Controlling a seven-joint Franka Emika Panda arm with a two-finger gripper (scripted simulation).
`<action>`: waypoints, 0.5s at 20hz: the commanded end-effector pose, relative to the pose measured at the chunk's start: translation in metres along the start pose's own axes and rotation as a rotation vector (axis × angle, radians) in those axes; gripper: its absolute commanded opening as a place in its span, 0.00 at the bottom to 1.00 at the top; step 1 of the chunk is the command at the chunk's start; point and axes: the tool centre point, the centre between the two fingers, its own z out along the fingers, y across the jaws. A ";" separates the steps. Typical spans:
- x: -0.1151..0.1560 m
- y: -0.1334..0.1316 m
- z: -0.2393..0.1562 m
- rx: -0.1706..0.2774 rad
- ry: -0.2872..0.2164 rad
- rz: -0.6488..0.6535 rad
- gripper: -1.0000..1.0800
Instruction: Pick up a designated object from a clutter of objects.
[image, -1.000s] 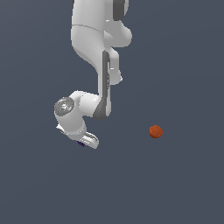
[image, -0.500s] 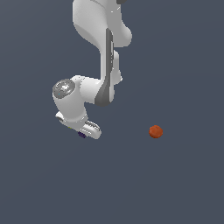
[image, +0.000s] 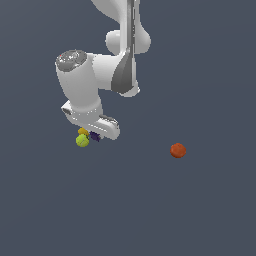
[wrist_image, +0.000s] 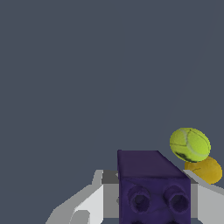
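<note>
The designated object, a dark purple block (image: 95, 136) with round holes in one face (wrist_image: 153, 188), sits between my gripper's white fingers (wrist_image: 89, 203). The gripper (image: 98, 134) is shut on it, and in the exterior view the white hand hides most of the block. From the clutter, a lime-green ball (image: 82, 141) and a yellow-orange lump (image: 83, 131) show just to the exterior view's left of the block. In the wrist view the ball (wrist_image: 190, 144) and the lump (wrist_image: 204, 169) lie close beside the block. An orange-red ball (image: 178, 150) lies apart, off to the exterior view's right.
The white arm (image: 120, 55) comes down from the top of the exterior view and bends over the cluster. Plain dark grey floor (image: 200, 215) surrounds everything.
The hand has risen in the exterior view, taking the purple block with it. The lime-green ball and yellow-orange lump, hidden behind the hand before, now show. The orange-red ball has stayed put.
</note>
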 end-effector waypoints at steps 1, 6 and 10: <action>-0.009 -0.002 -0.025 -0.001 0.000 0.000 0.00; -0.028 -0.005 -0.079 -0.002 0.001 0.001 0.00; -0.043 -0.008 -0.120 -0.002 0.001 0.001 0.00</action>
